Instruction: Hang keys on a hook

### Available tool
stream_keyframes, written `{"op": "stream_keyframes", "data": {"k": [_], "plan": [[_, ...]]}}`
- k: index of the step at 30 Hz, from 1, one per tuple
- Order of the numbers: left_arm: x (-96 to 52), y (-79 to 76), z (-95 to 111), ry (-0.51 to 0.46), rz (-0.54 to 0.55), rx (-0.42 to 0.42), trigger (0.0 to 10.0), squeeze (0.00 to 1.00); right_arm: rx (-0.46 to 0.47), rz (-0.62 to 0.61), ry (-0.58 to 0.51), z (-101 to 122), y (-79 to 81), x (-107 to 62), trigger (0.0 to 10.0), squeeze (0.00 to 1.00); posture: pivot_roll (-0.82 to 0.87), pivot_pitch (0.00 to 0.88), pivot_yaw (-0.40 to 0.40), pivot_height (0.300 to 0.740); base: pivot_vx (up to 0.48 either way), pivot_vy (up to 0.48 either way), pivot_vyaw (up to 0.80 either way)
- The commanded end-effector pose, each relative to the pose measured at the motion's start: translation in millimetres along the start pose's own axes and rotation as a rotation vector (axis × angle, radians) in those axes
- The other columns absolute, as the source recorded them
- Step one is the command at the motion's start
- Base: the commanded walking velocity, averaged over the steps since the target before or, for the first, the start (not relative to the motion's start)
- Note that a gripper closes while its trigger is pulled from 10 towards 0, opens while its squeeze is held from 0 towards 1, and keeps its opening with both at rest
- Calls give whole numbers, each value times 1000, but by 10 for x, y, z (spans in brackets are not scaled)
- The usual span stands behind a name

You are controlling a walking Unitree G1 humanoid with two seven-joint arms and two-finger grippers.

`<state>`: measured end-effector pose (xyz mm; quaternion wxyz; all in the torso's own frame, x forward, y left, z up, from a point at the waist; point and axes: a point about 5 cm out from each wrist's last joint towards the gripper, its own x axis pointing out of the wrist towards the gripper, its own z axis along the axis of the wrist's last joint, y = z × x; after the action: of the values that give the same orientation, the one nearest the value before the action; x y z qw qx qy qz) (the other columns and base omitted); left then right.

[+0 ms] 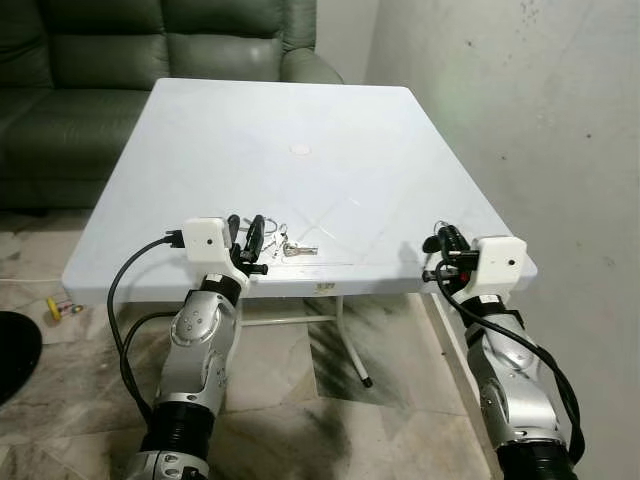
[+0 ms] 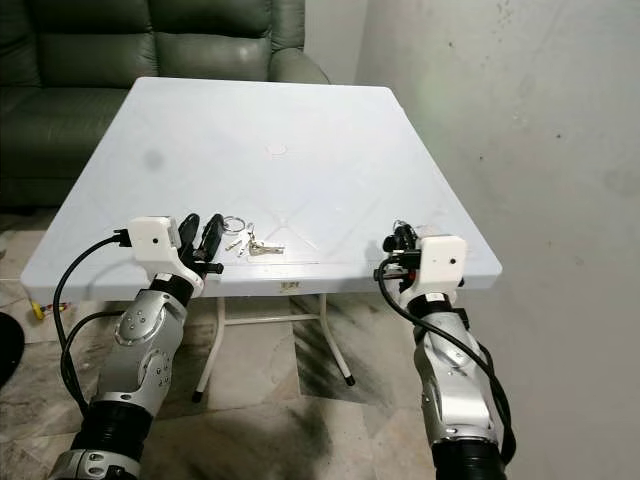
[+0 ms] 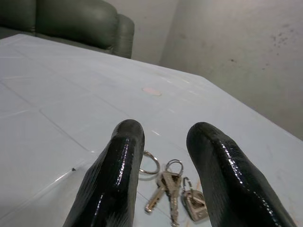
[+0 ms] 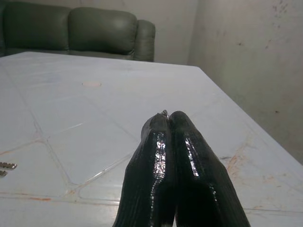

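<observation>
A small bunch of silver keys (image 1: 292, 248) on a ring lies on the white table (image 1: 300, 110), close to its front edge. My left gripper (image 1: 245, 224) hovers open just in front of the keys; in the left wrist view they lie flat between and beyond its two fingers (image 3: 118, 179). My right gripper (image 1: 447, 236) is at the table's front right corner, shut. A thin metal wire loop (image 1: 438, 226) pokes out at its fingertips, seen as a sliver (image 4: 164, 112) in the right wrist view.
A dark green sofa (image 1: 120, 60) stands behind the table. A grey wall (image 1: 520, 100) runs close along the right side. On the tiled floor at left lie a small yellow object (image 1: 58, 308) and a black round object (image 1: 10, 350).
</observation>
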<state>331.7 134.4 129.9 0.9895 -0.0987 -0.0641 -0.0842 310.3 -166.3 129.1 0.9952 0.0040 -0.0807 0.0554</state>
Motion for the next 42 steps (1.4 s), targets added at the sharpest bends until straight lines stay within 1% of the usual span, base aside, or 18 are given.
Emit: {"op": "stream_keyframes", "data": {"k": [1, 8, 12, 13, 17, 26, 31, 42], "plan": [[24, -9, -21, 21, 4, -1, 10000, 0, -2, -10, 6, -4, -5, -16, 10000, 0, 106, 0, -79, 736, 0, 0, -756], [31, -5, -32, 32, 11, -10, 10000, 0, -3, -12, 6, -2, 1, -16, 10000, 0, 104, 0, -75, 736, 0, 337, -759], [36, -3, -24, 37, 17, 3, 10000, 0, -2, -16, 9, -3, -4, -24, 10000, 0, 103, 0, -74, 736, 0, 0, -759], [38, -5, -23, 38, 16, -13, 10000, 0, -2, -17, 11, -9, -3, -34, 10000, 0, 104, 0, -75, 736, 0, 0, -763], [40, 0, -33, 52, 27, -26, 10000, 0, -1, -19, 14, -19, 3, -48, 10000, 0, 105, 0, -76, 736, 0, 0, -759], [45, -14, -29, 60, 22, -21, 10000, 0, 9, -17, 18, -25, 53, -67, 10000, 0, 106, 0, -75, 736, 0, 0, -760], [46, -8, -12, 62, 28, -4, 10000, 0, 13, -18, 24, -38, 67, -88, 10000, 0, 105, 0, -73, 736, 0, 0, -759], [38, 7, -29, 80, 31, -1, 10000, 0, 12, -33, 35, -51, 47, -122, 10000, 0, 101, 0, -69, 736, 0, 0, -759]]}}
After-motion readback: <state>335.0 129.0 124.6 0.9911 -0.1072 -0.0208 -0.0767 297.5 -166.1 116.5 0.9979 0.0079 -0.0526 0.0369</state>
